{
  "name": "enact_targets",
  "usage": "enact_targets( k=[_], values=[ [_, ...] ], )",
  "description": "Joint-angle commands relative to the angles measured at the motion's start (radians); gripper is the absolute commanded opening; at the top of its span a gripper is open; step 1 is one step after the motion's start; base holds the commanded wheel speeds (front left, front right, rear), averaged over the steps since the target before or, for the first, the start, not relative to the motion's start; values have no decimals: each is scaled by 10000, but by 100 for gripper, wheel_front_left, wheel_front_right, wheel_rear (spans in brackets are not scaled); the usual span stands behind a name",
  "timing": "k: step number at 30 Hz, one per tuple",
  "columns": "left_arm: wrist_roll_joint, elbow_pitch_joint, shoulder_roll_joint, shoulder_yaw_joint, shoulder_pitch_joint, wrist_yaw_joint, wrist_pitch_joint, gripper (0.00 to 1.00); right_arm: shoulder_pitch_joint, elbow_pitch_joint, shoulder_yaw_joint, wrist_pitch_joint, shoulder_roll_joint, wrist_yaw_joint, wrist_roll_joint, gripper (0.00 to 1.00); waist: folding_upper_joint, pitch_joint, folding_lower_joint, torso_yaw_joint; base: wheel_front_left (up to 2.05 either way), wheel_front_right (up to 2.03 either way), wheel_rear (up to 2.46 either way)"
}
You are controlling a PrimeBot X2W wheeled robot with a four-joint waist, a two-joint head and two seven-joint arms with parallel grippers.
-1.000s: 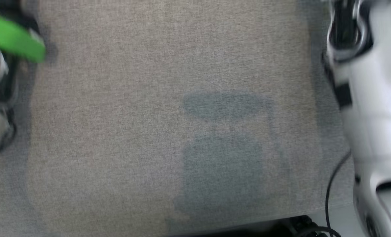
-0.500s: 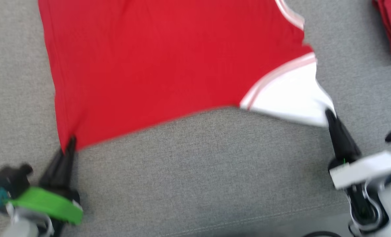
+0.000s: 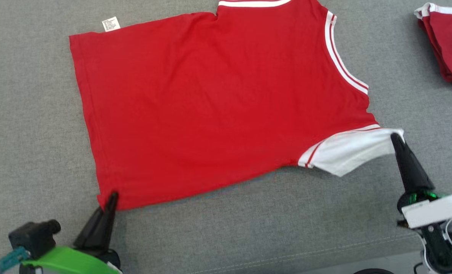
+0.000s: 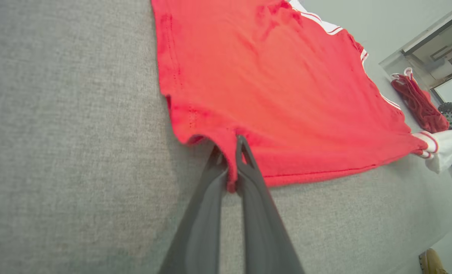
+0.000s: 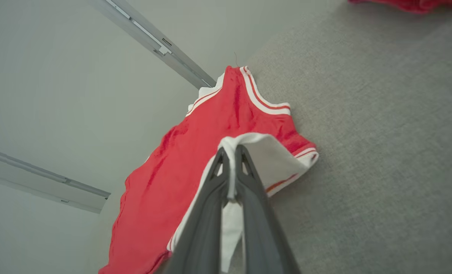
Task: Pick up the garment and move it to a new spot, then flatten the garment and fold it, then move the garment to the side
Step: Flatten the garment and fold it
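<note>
The garment is a red T-shirt with white sleeves and striped trim, spread nearly flat on the grey fabric surface. My left gripper is shut on its near hem corner; the left wrist view shows red cloth pinched between the dark fingers. My right gripper is shut on the white sleeve, lifting its edge a little. In the right wrist view the white sleeve cloth runs down between the fingers. A small white label pokes out at the far left corner.
A second red garment lies folded at the far right of the surface, also seen as a red bundle in the left wrist view. The surface's front edge runs near my arms. A pale wall with metal rails stands behind.
The head camera has swung from bare grey fabric up to the shirt. Both grippers keep their hold on the hem corner and the sleeve.
</note>
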Motion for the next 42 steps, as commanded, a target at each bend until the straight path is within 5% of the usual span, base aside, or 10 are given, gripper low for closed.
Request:
enact_targets(
  k=[1,7,13,28,29,30,31,32,36,42],
  values=[
    [-152,-320,281,156,-457,100,402,0,-611,-85,-151,303,16,1,55,0,-1,79,1,-7,0,0,0],
    [-1479,-1219,705,653,-1646,440,2267,0,-2926,665,-145,1714,235,1,-375,0,-1,271,1,6,0,0,0],
    [-1886,112,788,413,-3587,913,3981,0,-5035,2891,145,2326,732,1,-1669,0,-1,345,1,310,0,0,0],
    [-913,4626,-181,-1308,-6884,374,5322,0,-7045,6224,541,1883,475,1,-3493,0,-1,144,1,751,0,0,0],
    [-805,4896,-198,-1434,-6995,345,5331,0,-7137,6422,581,1875,486,1,-3638,16,-1,117,1,749,0,0,0],
    [-743,5152,-231,-1530,-7055,334,5339,24,-7224,6601,646,1847,492,1,-3787,60,-1,99,1,741,0,0,0],
    [-687,5384,-275,-1603,-7098,269,5322,66,-7329,6744,707,1775,485,1,-3972,100,-1,93,1,727,0,0,0],
    [-608,5578,-290,-1666,-7142,222,5277,100,-7436,6881,748,1693,482,1,-4118,100,-1,90,1,712,0,0,0],
    [-216,5787,-181,-1710,-7205,8,4444,100,-7643,6961,842,965,369,1,-4649,100,-1,23,1,652,0,0,0],
    [-594,3950,-198,-888,-5429,131,2313,100,-6434,5456,1347,-69,-640,0,-5936,100,-1,-221,1,585,0,0,0]
  ],
)
